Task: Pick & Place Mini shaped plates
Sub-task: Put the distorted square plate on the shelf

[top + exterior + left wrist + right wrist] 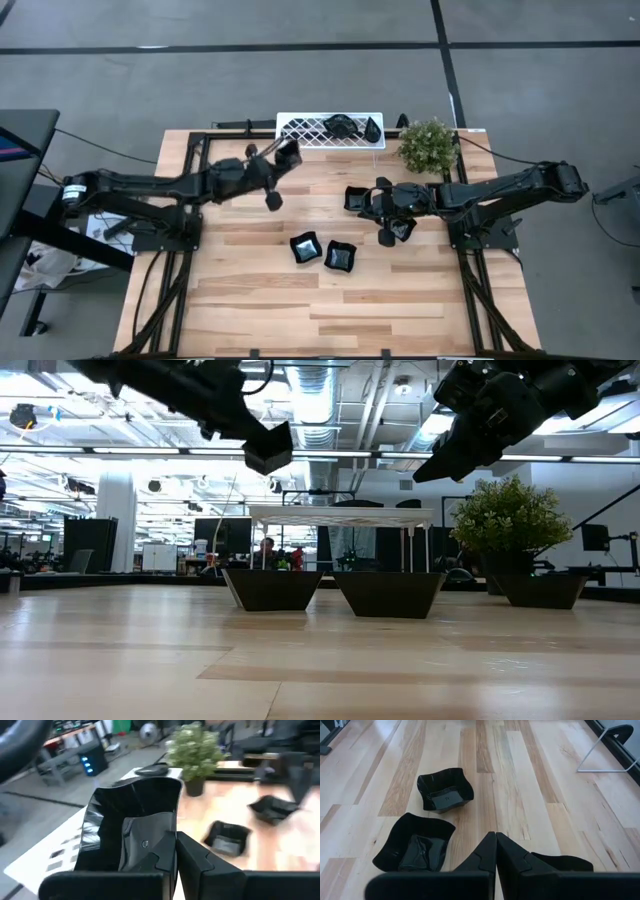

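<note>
The left tool point(172, 857) is clamped on a glossy black plate's point(132, 815) thin rim near the tabletop's far edge; light, stiff, slippery, best pinched there

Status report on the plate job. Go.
Left gripper shut on a black plate, raised beside the white rack. Right gripper shut, empty, above a plate. Two plates mid-table. Nothing blocking.

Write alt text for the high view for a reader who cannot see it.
Two dark arms reach over a wooden table. The left hand holds a black plate near the white rack; the right hand is shut among other plates. Two plates lie mid-table, and a plant stands right of the rack.
</note>
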